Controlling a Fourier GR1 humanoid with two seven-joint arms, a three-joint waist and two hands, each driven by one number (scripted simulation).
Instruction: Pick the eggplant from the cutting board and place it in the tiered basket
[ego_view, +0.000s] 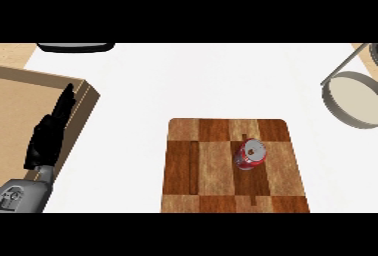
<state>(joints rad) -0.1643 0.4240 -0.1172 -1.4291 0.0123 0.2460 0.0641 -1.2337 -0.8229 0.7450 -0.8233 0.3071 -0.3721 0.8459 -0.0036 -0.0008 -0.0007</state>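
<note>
A wooden cutting board (214, 170) lies on the white counter in the lower middle of the head view. On it stands a red can (249, 154) with a silver top, right of the board's middle. No eggplant shows anywhere. The tiered basket (353, 100) sits at the right edge, showing as a grey round rim with a pale inside and a slanted grey post. My left hand (46, 137) is at the left edge, open with fingers straight and pointing up, over a tan box. It is far from the board. My right hand is out of view.
A tan cardboard box (77, 97) takes up the left side under my left hand. A dark rounded object (75, 47) shows at the top left edge. White counter lies between the board and the basket.
</note>
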